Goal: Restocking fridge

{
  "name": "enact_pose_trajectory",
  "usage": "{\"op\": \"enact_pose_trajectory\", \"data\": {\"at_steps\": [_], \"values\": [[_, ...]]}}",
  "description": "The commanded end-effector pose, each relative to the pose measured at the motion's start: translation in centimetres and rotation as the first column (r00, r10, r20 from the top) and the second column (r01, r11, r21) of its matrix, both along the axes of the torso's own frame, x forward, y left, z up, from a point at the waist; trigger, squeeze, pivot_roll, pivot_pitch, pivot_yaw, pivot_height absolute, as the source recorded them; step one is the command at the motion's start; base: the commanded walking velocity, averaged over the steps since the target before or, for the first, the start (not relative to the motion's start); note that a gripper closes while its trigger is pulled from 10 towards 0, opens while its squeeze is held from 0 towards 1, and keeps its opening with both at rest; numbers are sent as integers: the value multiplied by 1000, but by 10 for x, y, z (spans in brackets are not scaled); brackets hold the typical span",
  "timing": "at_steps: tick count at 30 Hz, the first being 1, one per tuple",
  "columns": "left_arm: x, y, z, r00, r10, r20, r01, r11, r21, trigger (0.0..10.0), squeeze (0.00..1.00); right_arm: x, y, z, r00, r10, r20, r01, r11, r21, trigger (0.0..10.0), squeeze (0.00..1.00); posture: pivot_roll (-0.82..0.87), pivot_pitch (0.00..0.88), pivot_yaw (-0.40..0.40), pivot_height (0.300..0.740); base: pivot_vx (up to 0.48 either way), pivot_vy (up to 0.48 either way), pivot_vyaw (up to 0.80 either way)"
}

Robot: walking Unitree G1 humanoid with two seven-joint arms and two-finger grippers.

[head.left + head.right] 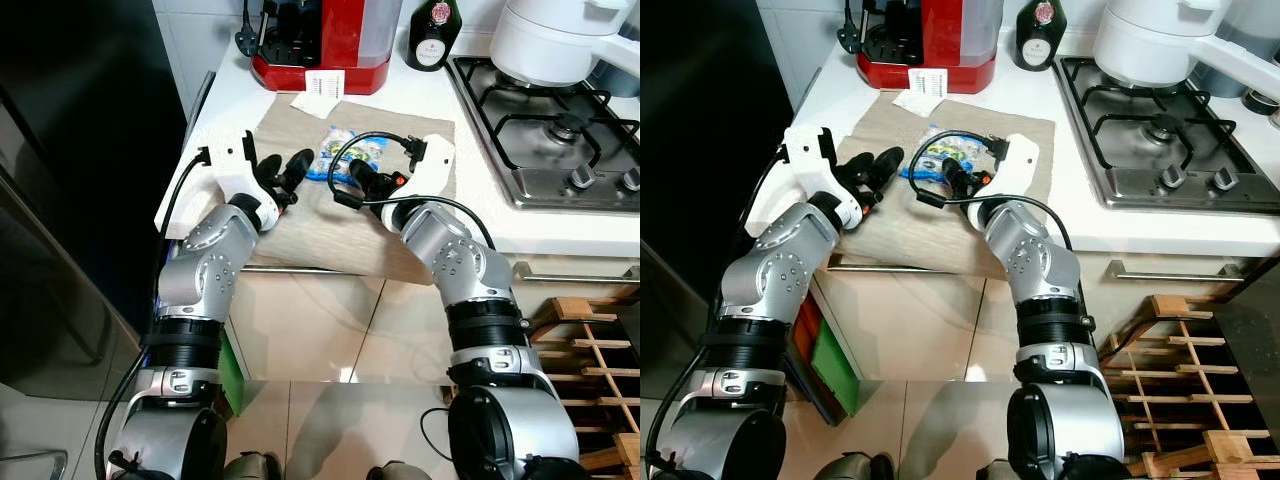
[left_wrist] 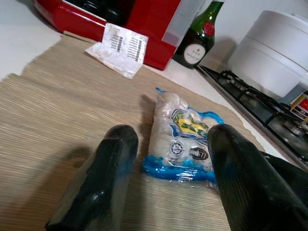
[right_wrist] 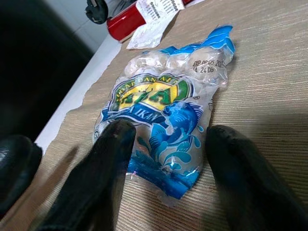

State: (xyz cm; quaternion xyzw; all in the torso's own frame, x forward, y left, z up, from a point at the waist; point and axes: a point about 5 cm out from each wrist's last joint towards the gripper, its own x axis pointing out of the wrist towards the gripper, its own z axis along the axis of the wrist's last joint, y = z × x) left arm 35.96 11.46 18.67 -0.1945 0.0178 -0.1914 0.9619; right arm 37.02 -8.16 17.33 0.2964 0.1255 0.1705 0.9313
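**Soft packet on the mat, both jaws set open beside it**

A clear plastic packet (image 3: 166,113) with blue and yellow print is seen lying flat on a woven mat (image 1: 300,225) on the tabletop (image 1: 560,235), well back from the front edge. Pale round lumps are visible through the film, so it is judged to be a bag of fish balls or the like. It is likely to be light and soft, with loose contents that shift when squeezed. The film looks glossy and is judged slippery; a hard pinch on the lumps could crush them or let the bag squirt out. The flat sealed end nearest the right gripper (image 3: 166,173), or the narrow width of the bag, is judged the better place to take hold. A firm closing across the whole width is called for, low against the mat.

The right gripper is held low over the mat with its jaws open, the near end of the packet lying between the two fingers (image 3: 108,159). The forearm is bent inward across the front of the tabletop. The left gripper (image 2: 171,168) is also lowered to the mat, its jaws spread, pointed at the other end of the packet from just beside it. Its fingers (image 2: 103,173) are not touching the bag. Behind the mat stand a red appliance (image 1: 320,40), a receipt (image 2: 120,48) and a dark bottle (image 1: 433,32).
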Motion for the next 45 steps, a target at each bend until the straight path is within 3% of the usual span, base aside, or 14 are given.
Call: {"op": "enact_pose_trajectory", "data": {"at_steps": [1,9,16,23,26,27,28,29,30,32,33,34,40,45], "values": [[1,-2,2,1000,-2,-8,2,1000,-2,10000,0,-6,7,-19,994,43,-100,-41,999,24,0,392,-87,80,2,740,0,0,0],[1,-2,1,1000,0,-8,0,1000,-4,10000,0,-6,15,5,997,71,2,-70,987,144,0,392,-84,78,3,740,0,0,0],[1,-2,1,1000,0,-8,0,1000,-4,10000,0,-6,15,5,997,71,2,-70,987,144,0,392,-84,78,3,740,0,0,0],[2,-2,0,1000,-6,-13,6,1000,-6,10000,0,-5,5,47,985,32,172,-63,982,178,0,400,-91,63,3,740,0,0,0],[1,-3,0,1000,-13,-15,12,1000,-16,10000,0,-5,5,48,978,22,205,-48,991,122,0,325,-90,65,2,740,0,0,0],[1,-3,0,1000,-12,-15,11,1000,-14,10000,0,-4,3,49,972,-5,234,-7,999,48,0,43,-90,65,2,740,0,0,0],[1,-2,0,1000,-12,-16,11,1000,-13,10000,0,-3,0,49,962,-27,270,41,998,-44,0,43,-90,68,4,740,0,0,0],[1,-2,0,1000,-12,-16,11,1000,-13,10000,0,-3,0,49,962,-27,270,41,998,-44,0,43,-90,68,4,740,0,0,0],[2,0,2,1000,-2,1,2,1000,16,10000,0,-2,-7,51,926,-58,373,153,961,-230,10000,0,-91,71,6,740,0,0,0],[2,2,4,1000,9,22,-10,999,44,10000,0,-4,-11,54,898,-66,434,216,927,-306,10000,0,-93,76,9,740,0,0,0],[4,6,7,998,33,45,-36,997,62,10000,863,-6,-13,55,882,-72,465,252,908,-336,10000,0,-93,76,9,740,0,0,0],[6,10,14,994,57,94,-67,992,107,10000,1000,-8,-16,56,863,-85,497,295,885,-361,10000,1000,-96,79,13,740,0,0,0],[9,14,42,959,75,273,-145,958,247,10000,1000,-20,-26,48,810,-121,574,419,803,-423,10000,1000,-100,84,17,740,0,0,0],[13,10,35,977,31,209,-79,971,224,10000,1000,-35,-35,34,787,-187,588,490,769,-411,10000,1000,-115,90,24,740,0,0,0]]}}
